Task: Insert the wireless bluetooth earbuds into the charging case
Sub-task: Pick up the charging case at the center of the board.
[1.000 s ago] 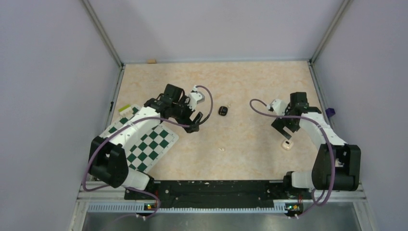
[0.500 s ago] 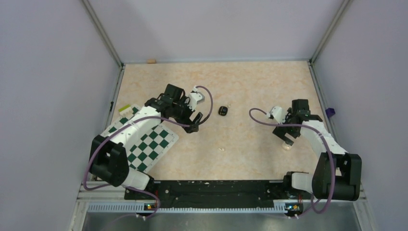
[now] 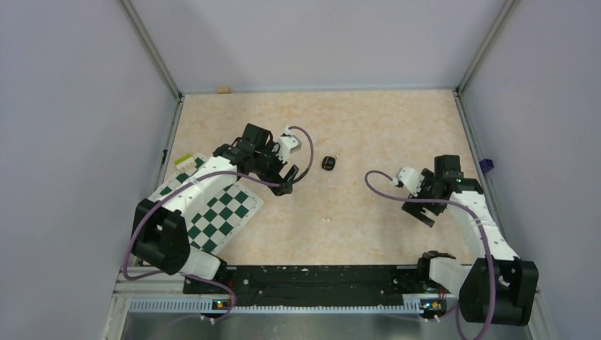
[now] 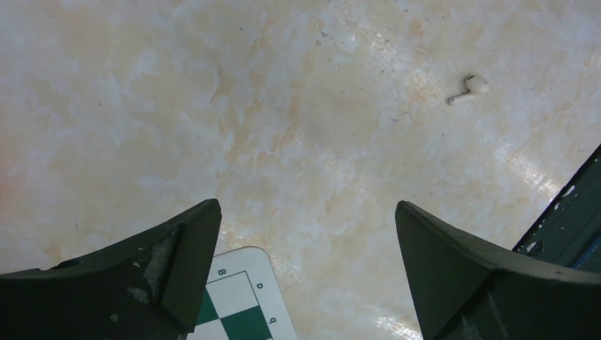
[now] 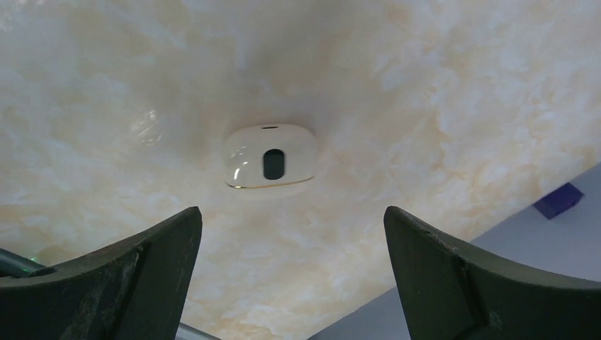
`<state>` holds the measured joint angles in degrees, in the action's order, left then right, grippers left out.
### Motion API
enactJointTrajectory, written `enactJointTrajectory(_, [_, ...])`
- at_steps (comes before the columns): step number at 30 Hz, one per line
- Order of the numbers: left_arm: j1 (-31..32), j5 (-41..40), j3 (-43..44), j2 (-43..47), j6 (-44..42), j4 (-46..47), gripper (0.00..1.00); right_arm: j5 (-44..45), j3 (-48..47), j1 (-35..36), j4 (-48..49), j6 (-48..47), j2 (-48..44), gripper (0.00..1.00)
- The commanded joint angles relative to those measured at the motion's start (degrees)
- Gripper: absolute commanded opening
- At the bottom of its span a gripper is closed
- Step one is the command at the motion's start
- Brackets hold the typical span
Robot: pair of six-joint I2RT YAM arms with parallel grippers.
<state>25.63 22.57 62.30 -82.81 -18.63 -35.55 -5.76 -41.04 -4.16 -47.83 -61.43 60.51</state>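
The cream-white charging case lies on the marbled table and shows a dark oval slot. It sits just beyond the tips of my open, empty right gripper. In the top view the right gripper covers the case. A small glossy black earbud piece lies mid-table, right of my left gripper. The left gripper is open and empty, hovering over the corner of the chequered mat. A tiny white stemmed piece lies ahead of it and also shows in the top view.
The green-and-white chequered mat lies at the left under the left arm. A small blue block sits past the table's right rim, also in the top view. A tan piece lies at the back edge.
The right arm has drawn back toward its base and brought its gripper over the case, which showed in the top view before and is now covered. The left arm has not moved.
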Motion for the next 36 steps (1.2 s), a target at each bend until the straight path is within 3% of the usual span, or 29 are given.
enactJointTrajectory(1, [-0.11, -0.18, 0.99, -0.27, -0.27, 1.54, 0.99, 2.52, 4.55, -0.58, 2.45, -1.95, 1.02, 0.99])
enactJointTrajectory(7, [-0.26, -0.51, 1.06, -0.33, -0.23, 1.45, 0.99, 5.45, 8.11, -0.58, 7.45, -2.65, 0.86, 0.99])
enactJointTrajectory(12, [-0.3, -0.42, 1.07, -1.09, -0.25, 1.43, 0.99, 11.85, 9.73, -0.58, 20.34, -0.62, 2.47, 0.99])
enactJointTrajectory(23, [-0.51, -0.21, 1.02, -1.45, -0.37, 1.41, 0.99, 15.96, 3.75, -0.58, 40.73, 8.74, 15.3, 0.99])
enactJointTrajectory(28, [-0.75, 0.06, 0.89, -1.26, -0.44, 1.45, 0.99, 14.65, 0.03, -0.66, 36.49, 10.88, 16.36, 0.99])
enactJointTrajectory(36, [-0.84, 0.51, 0.93, -1.81, -0.59, 1.56, 0.99, -5.48, -6.86, -3.08, 12.03, 2.87, 7.67, 0.96])
